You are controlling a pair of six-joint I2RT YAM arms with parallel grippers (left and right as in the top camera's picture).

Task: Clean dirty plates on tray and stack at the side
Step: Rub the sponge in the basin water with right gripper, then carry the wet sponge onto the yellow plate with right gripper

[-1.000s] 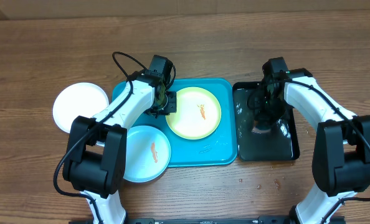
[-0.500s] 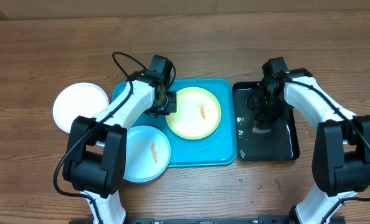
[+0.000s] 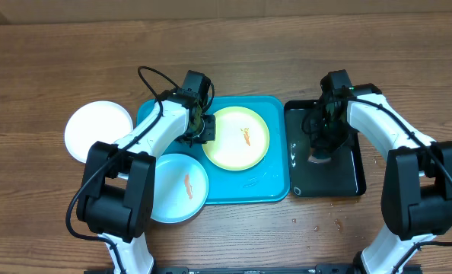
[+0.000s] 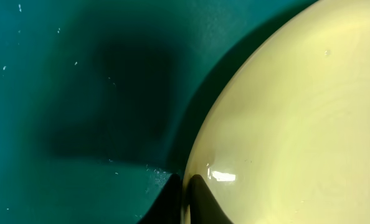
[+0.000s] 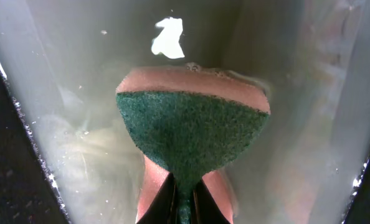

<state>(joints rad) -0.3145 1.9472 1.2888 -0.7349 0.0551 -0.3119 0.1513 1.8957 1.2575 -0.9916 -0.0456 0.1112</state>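
Observation:
The pale yellow-green plate (image 3: pixel 241 138) with an orange-red smear lies on the turquoise tray (image 3: pixel 264 183). My left gripper (image 3: pixel 203 129) is shut on that plate's left rim; the left wrist view shows the plate (image 4: pixel 297 124), the tray (image 4: pixel 79 93) and the fingertips (image 4: pixel 186 196) pinching the rim. The light blue plate (image 3: pixel 179 188) with a smear overlaps the tray's lower left corner. The white plate (image 3: pixel 97 131) lies on the table left of the tray. My right gripper (image 3: pixel 319 148) is shut on a green-and-pink sponge (image 5: pixel 191 137) held in the black tray (image 3: pixel 348 179).
The black tray holds cloudy water (image 5: pixel 79 137) and stands right of the turquoise tray. Small wet spots (image 3: pixel 325 224) lie on the wooden table in front of it. A smear mark (image 3: pixel 256 180) shows on the turquoise tray floor.

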